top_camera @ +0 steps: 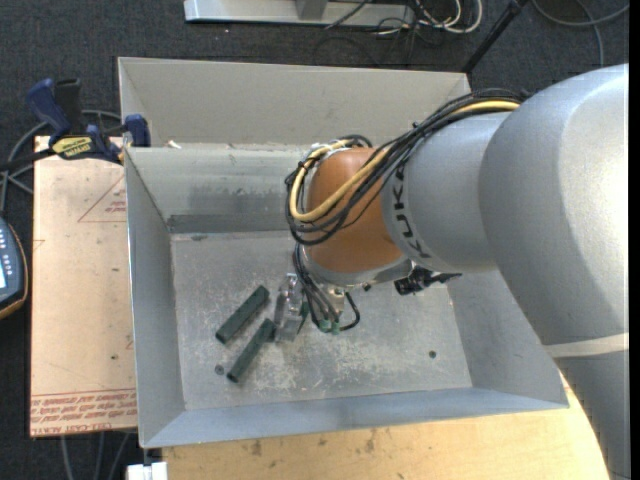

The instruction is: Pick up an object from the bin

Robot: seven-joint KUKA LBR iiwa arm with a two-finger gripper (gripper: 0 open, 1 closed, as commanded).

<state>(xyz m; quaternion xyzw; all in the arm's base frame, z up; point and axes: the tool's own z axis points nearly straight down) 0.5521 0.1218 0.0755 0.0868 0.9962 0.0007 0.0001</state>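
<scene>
Floor: dark carpet (100, 18) lies behind the bin and beyond the light wooden boards at its left and front.
Arm: a broad silver arm (520, 198) comes in from the right and bends down over the middle of the bin.
Bin: the grey metal bin (150, 268) has sloping walls and a scuffed, dusty bottom.
Wrist cover: an orange cover (345, 218) sits on the wrist, above the bin's middle.
Cables: yellow and black cables (300, 200) loop round the left side of the orange cover.
Tool: the tool (290, 313) hangs low over the bin floor, left of centre. I cannot tell how far open it is or whether it has hold of anything.
Upper bar: a dark green bar (242, 315) lies aslant on the floor, just left of the tool.
Lower bar: a second dark bar (252, 352) lies nearly parallel below the first, with its upper end at the tool's tip. Whether they touch is unclear.
</scene>
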